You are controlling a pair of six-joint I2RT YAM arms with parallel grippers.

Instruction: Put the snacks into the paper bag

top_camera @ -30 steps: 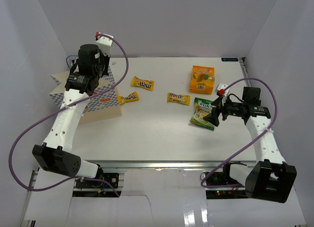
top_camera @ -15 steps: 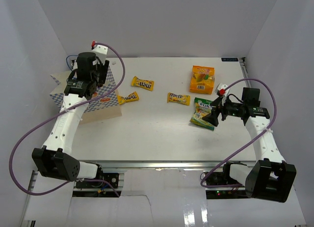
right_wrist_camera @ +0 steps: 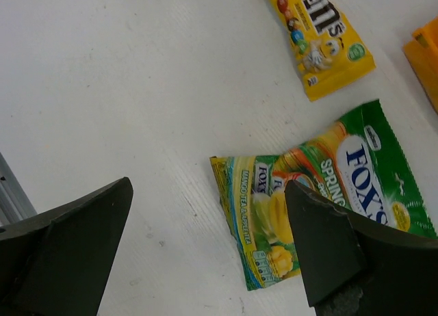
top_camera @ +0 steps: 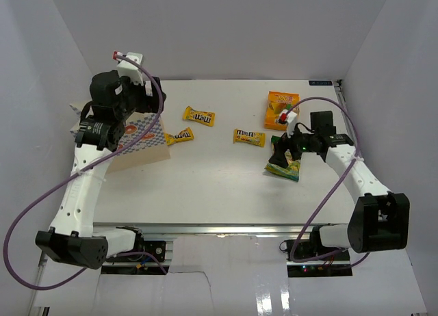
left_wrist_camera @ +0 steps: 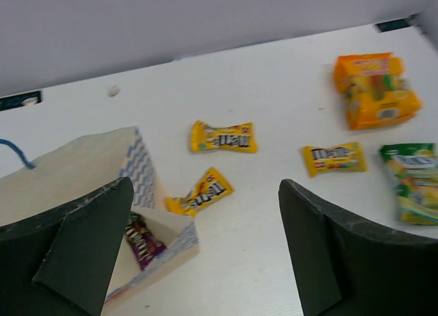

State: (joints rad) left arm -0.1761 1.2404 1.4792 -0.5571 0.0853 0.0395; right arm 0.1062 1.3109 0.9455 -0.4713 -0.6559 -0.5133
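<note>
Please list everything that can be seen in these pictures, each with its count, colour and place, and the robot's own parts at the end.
paper bag: one, white with blue checks, tan inside, left side of the table
purple bar: one, purple, inside the paper bag
yellow candy packets: three, yellow, on the table between bag and pouches
orange pouch: one, orange, far right of the table
green-yellow pouch: one, green and yellow, flat on the table, nearer than the orange pouch
table: one, white
cables: two, purple, one along each arm
left gripper: one, black, open, over the paper bag
right gripper: one, black, open, over the green-yellow pouch
</note>
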